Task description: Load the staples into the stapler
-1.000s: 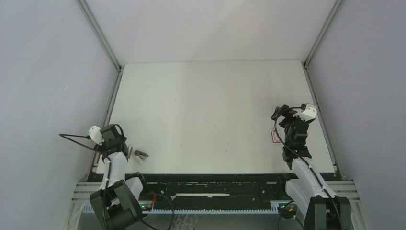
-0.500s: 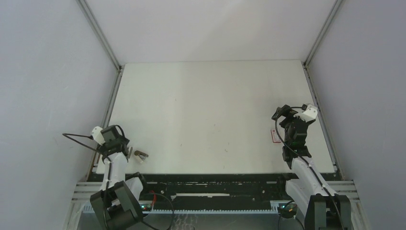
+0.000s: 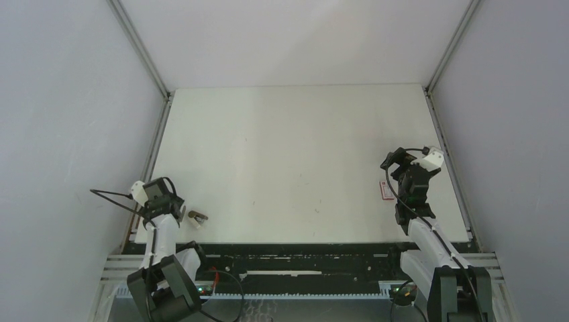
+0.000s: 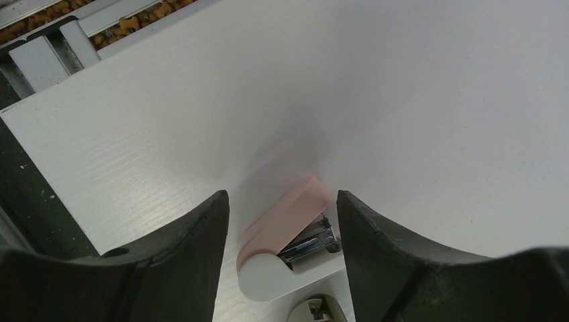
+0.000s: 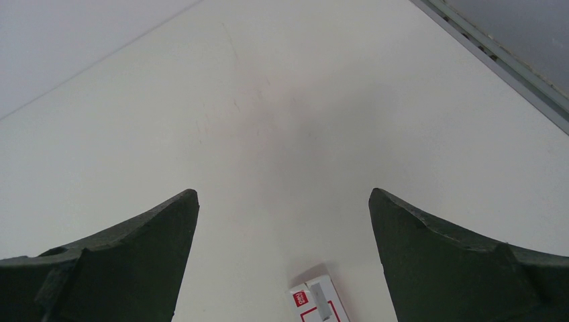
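The stapler (image 4: 285, 231) is pink on top with a white base and a metal magazine. It lies on the white table between the fingers of my left gripper (image 4: 282, 196), which is open and not touching it. In the top view the stapler (image 3: 198, 217) lies near the front left edge, just right of my left gripper (image 3: 168, 204). The staples (image 5: 321, 300) are a grey strip lying on a white-and-red box (image 5: 305, 298). My right gripper (image 5: 283, 194) is open and empty above and beyond the box. My right gripper (image 3: 397, 164) is at the right of the table.
The table's front edge and the dark rail (image 4: 27, 201) run just in front of the stapler. The white-and-red box (image 3: 386, 191) lies near the right arm. A metal frame rail (image 5: 496, 60) borders the table's right side. Grey walls enclose the table on three sides.
My left gripper has moved a little toward the front edge and to the right, closer to the stapler. The right arm has barely moved.
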